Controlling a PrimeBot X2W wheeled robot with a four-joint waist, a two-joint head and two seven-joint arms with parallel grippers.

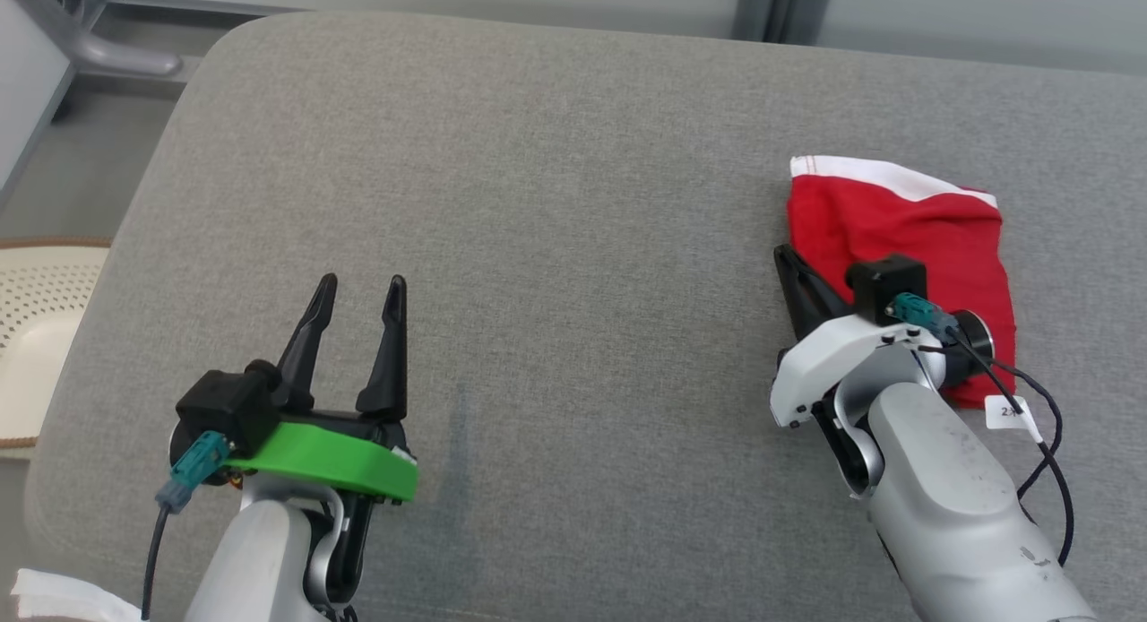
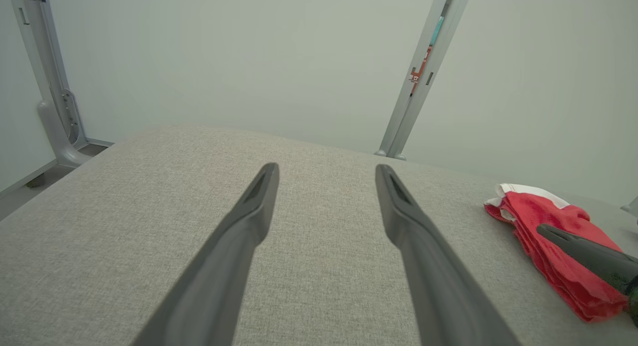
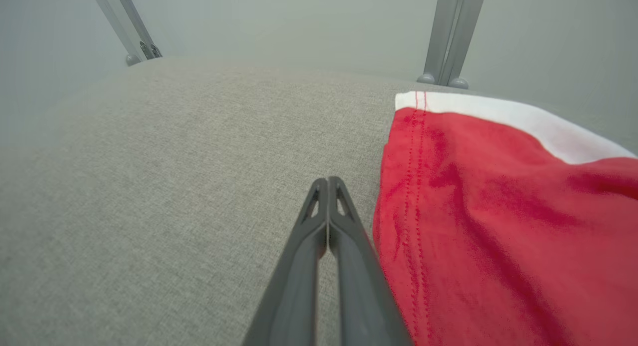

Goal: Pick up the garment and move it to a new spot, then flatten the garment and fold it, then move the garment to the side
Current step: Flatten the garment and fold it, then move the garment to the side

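We read this as the last step: garment looks folded already, a compact red stack with a white band along its far edge, lying flat on the grey cushion. What's left is shifting it to the side. Right gripper is clenched, fingers pressed tip to tip with no cloth between them, so nothing is grasped. It sits low, just beside the garment's left stitched edge, roughly midway along it; we can't tell if it actually touches the fabric. Left gripper is spread wide and empty, well apart from the garment lying to its right, over bare cushion. Next move, we judge: either nudge the stack sideways with the closed fingers against that left edge, or reopen and pinch all layers there, keeping low so the fold doesn't come undone.
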